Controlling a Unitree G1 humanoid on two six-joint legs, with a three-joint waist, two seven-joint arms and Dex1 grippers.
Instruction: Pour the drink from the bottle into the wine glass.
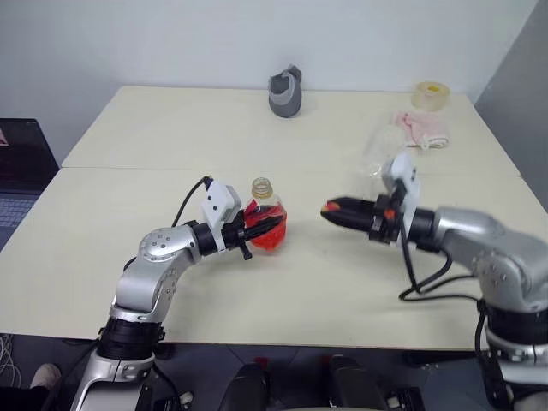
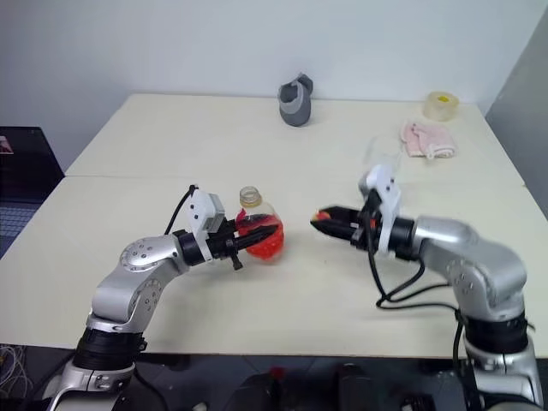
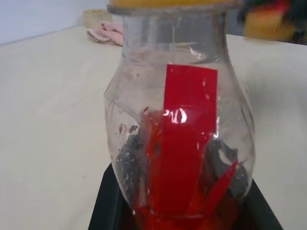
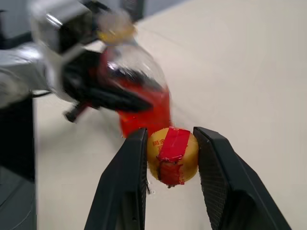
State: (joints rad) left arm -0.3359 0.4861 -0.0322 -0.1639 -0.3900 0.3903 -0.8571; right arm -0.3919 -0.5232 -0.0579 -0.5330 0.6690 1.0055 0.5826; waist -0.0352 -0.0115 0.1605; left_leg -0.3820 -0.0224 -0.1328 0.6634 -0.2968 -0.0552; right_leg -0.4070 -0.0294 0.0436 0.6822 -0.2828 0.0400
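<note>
Gripping the bottle (image 1: 265, 224) upright above the table (image 1: 128, 214), the left gripper (image 1: 267, 228) was clamped tight; right of the bottle, the right gripper (image 4: 169, 158) pinched a yellow cap (image 4: 171, 154).

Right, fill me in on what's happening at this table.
The left gripper is shut on the bottle of red drink, holding it upright with its mouth open. The right gripper holds the yellow cap, with red tape on it, off to the bottle's side. The wine glass stands further back on the table, with nothing poured into it yet.
</note>
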